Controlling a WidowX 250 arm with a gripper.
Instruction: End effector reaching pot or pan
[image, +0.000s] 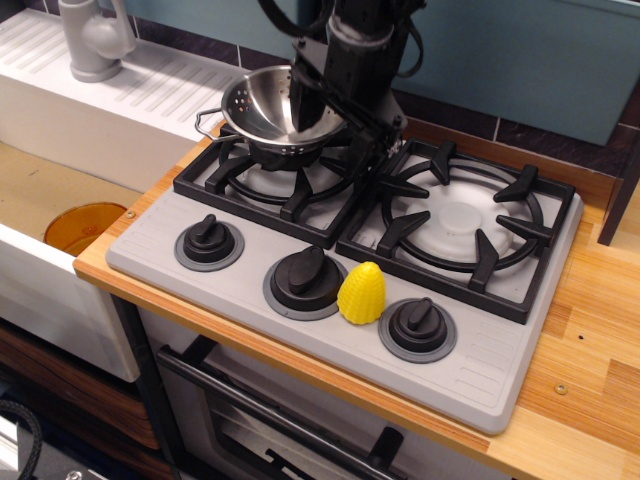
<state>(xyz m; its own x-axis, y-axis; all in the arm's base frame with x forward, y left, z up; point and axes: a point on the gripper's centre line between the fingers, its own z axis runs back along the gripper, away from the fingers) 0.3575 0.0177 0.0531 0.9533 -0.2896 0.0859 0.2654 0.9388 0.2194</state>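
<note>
The shiny steel colander (262, 108) stands on the back-left burner grate (290, 180), with its left wire handle (207, 122) showing. My black gripper (336, 125) comes down from above over the colander's right rim. Its jaws are open and straddle the rim: one finger (305, 100) is inside the bowl, the other (368, 143) is outside to the right. The colander's right side and right handle are hidden behind the gripper. I cannot tell whether the fingers touch the rim.
A yellow toy corn (361, 293) stands between the middle knob (303, 277) and the right knob (418, 325). The right burner (462, 215) is bare. An orange bowl (84, 226) lies in the sink at left, and a grey faucet (95, 36) stands at the back left.
</note>
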